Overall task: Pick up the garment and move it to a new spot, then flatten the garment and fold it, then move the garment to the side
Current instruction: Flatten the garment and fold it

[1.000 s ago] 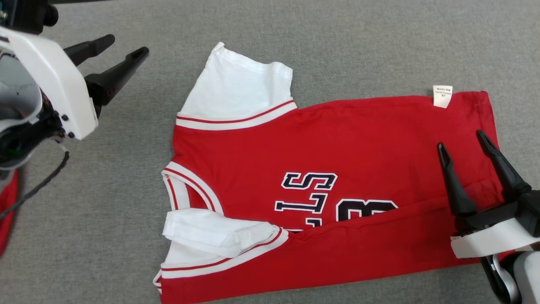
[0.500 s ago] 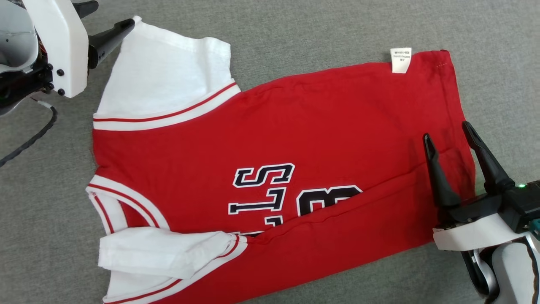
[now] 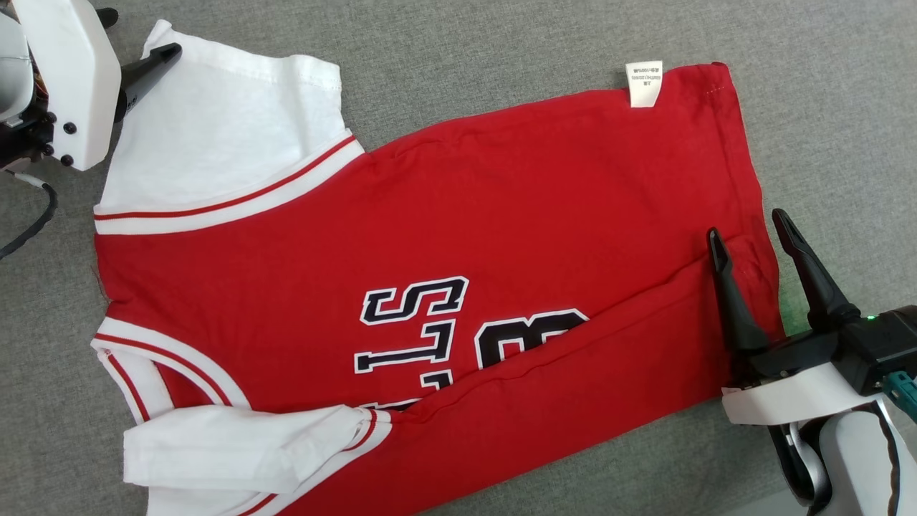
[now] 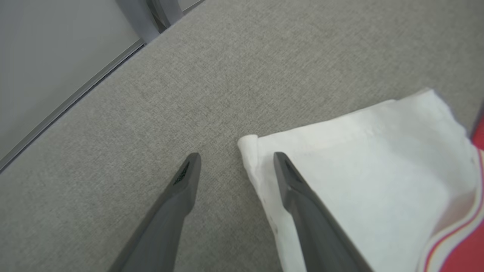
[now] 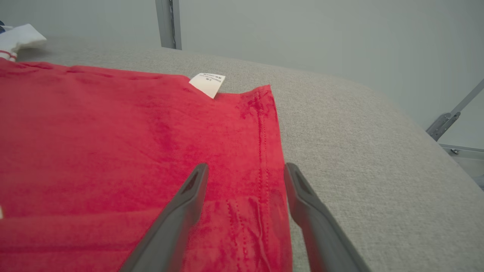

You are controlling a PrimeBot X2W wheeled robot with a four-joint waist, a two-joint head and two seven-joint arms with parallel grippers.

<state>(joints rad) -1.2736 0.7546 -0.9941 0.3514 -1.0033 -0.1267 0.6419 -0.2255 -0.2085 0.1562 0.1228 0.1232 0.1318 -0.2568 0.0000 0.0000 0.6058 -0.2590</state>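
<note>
The garment (image 3: 501, 215) is a red jersey with white sleeves and dark lettering, lying flat on the grey table (image 3: 458, 43). Its near long edge is folded up over the lettering, and the near sleeve (image 3: 236, 444) is folded in. My left gripper (image 3: 140, 32) is open at the far sleeve's (image 3: 215, 136) outer corner. In the left wrist view the left gripper (image 4: 237, 155) straddles that sleeve (image 4: 359, 151) corner, one finger over the cloth. My right gripper (image 3: 745, 223) is open over the bottom hem; the right gripper (image 5: 245, 166) has the hem stitching (image 5: 264, 151) between its fingers. Neither holds anything.
A white care label (image 3: 643, 84) sticks out at the hem's far corner. The table edge (image 4: 72, 102) runs close beyond the left gripper, with a metal post (image 5: 168, 22) behind. A black cable (image 3: 32, 218) hangs from the left wrist. Bare grey cloth (image 5: 378, 170) lies right of the hem.
The head camera has moved, so the garment looks bigger and sits further left. The left gripper has come from off the sleeve to its corner. The right gripper stays over the hem.
</note>
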